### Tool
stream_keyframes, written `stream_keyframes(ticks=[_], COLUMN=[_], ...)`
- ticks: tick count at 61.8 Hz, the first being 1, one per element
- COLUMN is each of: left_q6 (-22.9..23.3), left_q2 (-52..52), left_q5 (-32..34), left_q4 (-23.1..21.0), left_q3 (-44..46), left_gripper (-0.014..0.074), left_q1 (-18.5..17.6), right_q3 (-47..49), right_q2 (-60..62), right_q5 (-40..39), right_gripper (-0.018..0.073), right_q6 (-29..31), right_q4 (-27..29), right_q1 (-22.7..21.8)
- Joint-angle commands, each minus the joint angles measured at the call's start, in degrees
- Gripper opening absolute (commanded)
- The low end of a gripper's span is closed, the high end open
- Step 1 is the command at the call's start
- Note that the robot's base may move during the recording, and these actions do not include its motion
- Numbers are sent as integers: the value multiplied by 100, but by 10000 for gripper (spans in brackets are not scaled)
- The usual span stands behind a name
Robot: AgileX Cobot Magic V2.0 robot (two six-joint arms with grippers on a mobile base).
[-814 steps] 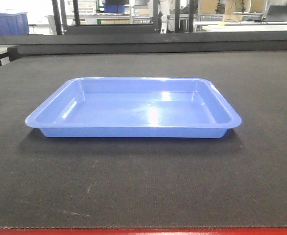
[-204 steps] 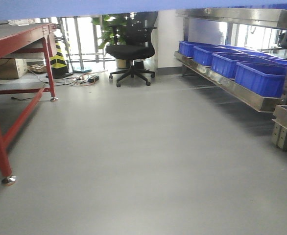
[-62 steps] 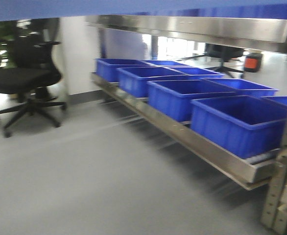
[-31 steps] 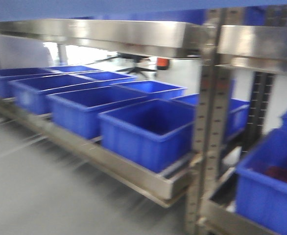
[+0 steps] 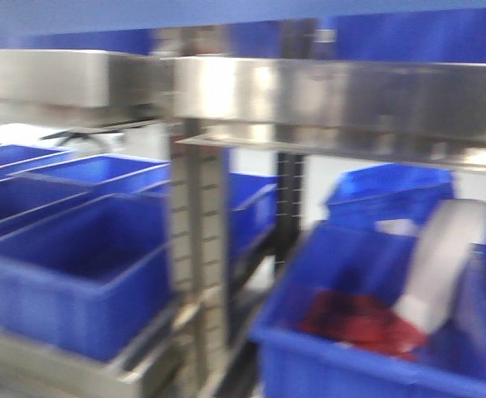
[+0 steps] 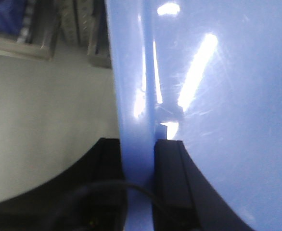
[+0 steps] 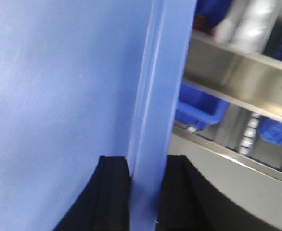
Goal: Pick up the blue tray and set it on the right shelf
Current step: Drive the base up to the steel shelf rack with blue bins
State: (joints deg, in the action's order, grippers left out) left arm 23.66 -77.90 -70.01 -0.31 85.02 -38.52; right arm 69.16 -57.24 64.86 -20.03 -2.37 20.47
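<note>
As left gripper [image 6: 138,151] and right gripper [image 7: 145,168] clamp the blue tray [image 6: 227,120] by its rim, the right shelf [image 5: 334,95], seemingly close ahead, could dislodge it.

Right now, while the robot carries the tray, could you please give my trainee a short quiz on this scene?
1. True or false: both the left jaws and the right jaws are shut on the rim of the blue tray.
2. In the front view, the nearest right-hand bin holds: A) something red and something whitish; B) nothing; C) a chair.
3. Fill in: the steel shelf runs ___ the blue bins.
Key: 1 true; 2 A; 3 above.
</note>
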Motion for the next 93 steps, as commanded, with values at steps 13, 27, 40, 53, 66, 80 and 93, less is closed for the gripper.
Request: stream_keyframes(ticks=[13, 27, 40, 53, 66, 80, 93], left_q6=[-117, -117, -117, -117, -117, -117, -117], left_q2=[182, 182, 182, 182, 182, 182, 182], left_q5=[-635, -635, -635, -635, -635, -635, -635], left_q4=[240, 240, 240, 240, 240, 240, 240], left_q3=[157, 157, 157, 157, 157, 157, 157], left_gripper=[-48, -48, -48, -48, -48, -48, -48], left_q1=[-32, -32, -32, -32, -32, -32, -32], right_q3=[232, 232, 232, 232, 232, 232, 232], right_q2=[123, 123, 123, 123, 123, 123, 123], right_q5=[-351, -351, -351, -351, -351, -351, -351], right_gripper=[57, 57, 57, 57, 57, 57, 57], right_q6=[131, 131, 131, 131, 131, 131, 131], right_q4=[-284, -284, -284, -284, -284, -284, -284], right_q1=[-33, -33, -33, -33, -33, -33, -33])
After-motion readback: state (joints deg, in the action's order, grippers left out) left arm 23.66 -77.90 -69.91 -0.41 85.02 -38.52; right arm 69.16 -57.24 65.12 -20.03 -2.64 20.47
